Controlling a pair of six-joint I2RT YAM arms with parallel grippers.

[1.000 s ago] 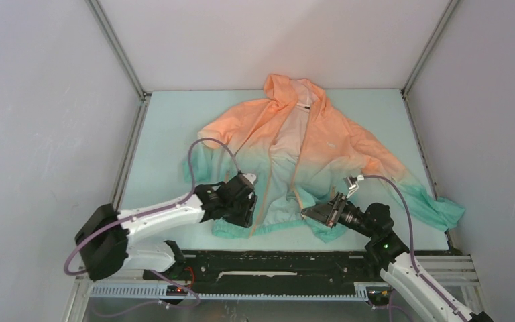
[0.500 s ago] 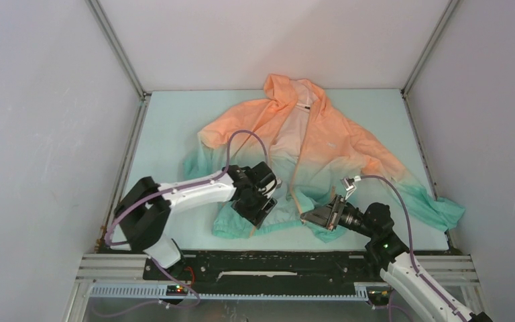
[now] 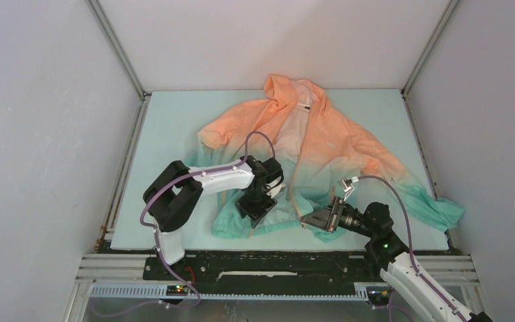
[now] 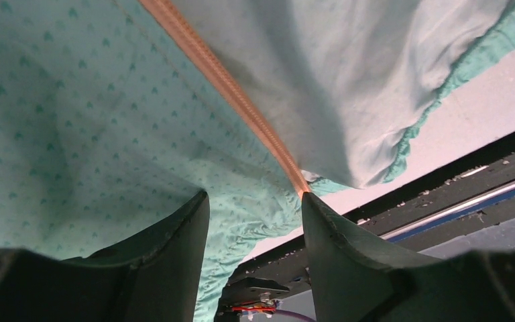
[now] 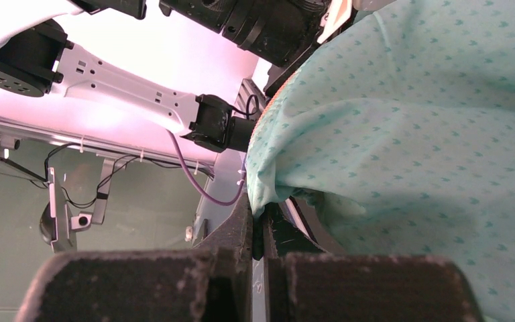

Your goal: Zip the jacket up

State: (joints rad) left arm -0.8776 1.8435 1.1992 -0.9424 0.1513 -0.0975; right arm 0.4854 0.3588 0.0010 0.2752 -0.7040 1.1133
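while the jacket (image 3: 302, 151) lies spread on the pale green table (image 3: 167, 127), hood toward the far wall and mint hem toward our bases, its front is unzipped, and we see the two front panels parted with the lighter lining showing between them. its peach-orange shoulders sit far from us, one sleeve reaching to the right edge of the table and ending in a teal cuff. our left gripper (image 3: 258, 204) hangs over the lower left panel, close to the hem; in the left wrist view (image 4: 255, 221) its two dark fingers (image 4: 174, 235) stand apart with nothing between them, and beyond them the orange zipper tape (image 4: 235, 94) runs diagonally across teal patterned cloth down to its end at the hem, which sits at the tip of the right-hand finger. our right gripper (image 3: 318, 218) rests at the bottom of the right panel near the hem, and in the right wrist view (image 5: 258, 221) its fingers are pressed together on a fold of the jacket's teal patterned fabric, which bulges up and to the right from the pinch. that same view shows our left arm (image 5: 127, 87) in white and black behind the cloth. a purple cable (image 3: 258, 137) loops above the left arm, and the black base rail (image 3: 275, 263) runs along the near edge.
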